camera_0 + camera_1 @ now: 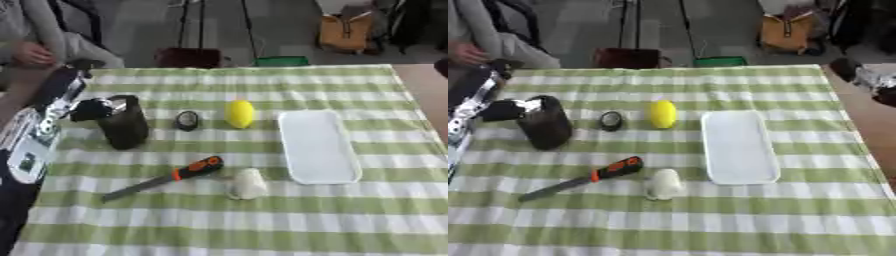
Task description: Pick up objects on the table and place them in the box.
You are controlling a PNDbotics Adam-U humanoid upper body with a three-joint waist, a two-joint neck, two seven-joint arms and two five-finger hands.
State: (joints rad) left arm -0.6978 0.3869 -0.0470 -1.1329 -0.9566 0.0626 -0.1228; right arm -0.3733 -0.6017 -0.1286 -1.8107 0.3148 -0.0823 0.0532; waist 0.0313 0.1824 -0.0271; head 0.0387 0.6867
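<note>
Left hand sits at the left of the surface, against the upper side of a dark cylindrical container; its dark fingers are at the top, though I cannot tell for sure whether they are closed on it. To do this step well, the hold should settle around the container's body before any lift, keeping it upright, then carry it rightward. Just right of it lies a small dark round thing, then a yellow lemon-like object. Nearer, a knife with an orange-and-black handle lies slantwise, beside a pale tipped-over cup. Further right is the white shallow box, empty as far as shows. Right hand shows only as a dark blur at the far right edge.
</note>
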